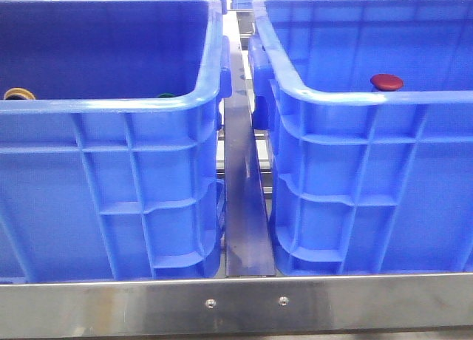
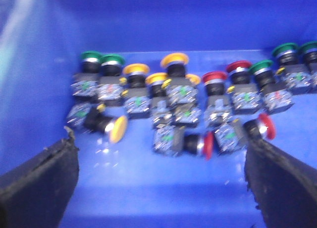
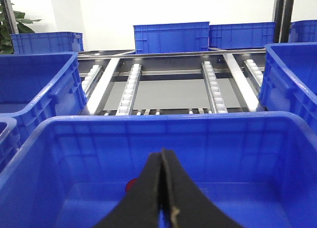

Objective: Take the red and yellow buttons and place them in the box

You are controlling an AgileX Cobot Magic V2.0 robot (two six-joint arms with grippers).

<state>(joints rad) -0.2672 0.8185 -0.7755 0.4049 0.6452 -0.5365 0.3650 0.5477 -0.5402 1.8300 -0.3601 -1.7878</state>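
Several red, yellow and green buttons lie in a loose row on the floor of the left blue crate (image 1: 111, 107). In the left wrist view a yellow button (image 2: 118, 129) and a red button (image 2: 208, 144) lie on their sides closest to my left gripper (image 2: 161, 188). That gripper is open, nothing between its fingers (image 2: 39, 186), and hangs a short way off the pile. The box (image 1: 369, 100) on the right holds one red button (image 1: 386, 82). My right gripper (image 3: 162, 157) is shut and empty above that box (image 3: 163, 124), half hiding the red button (image 3: 130, 186). Neither gripper shows in the front view.
A metal divider (image 1: 244, 192) runs between the two crates, with a steel rail (image 1: 244, 303) along the front. Beyond the box lie roller conveyor tracks (image 3: 131, 86) and more blue crates (image 3: 171, 37). Green buttons (image 2: 101, 59) share the left crate.
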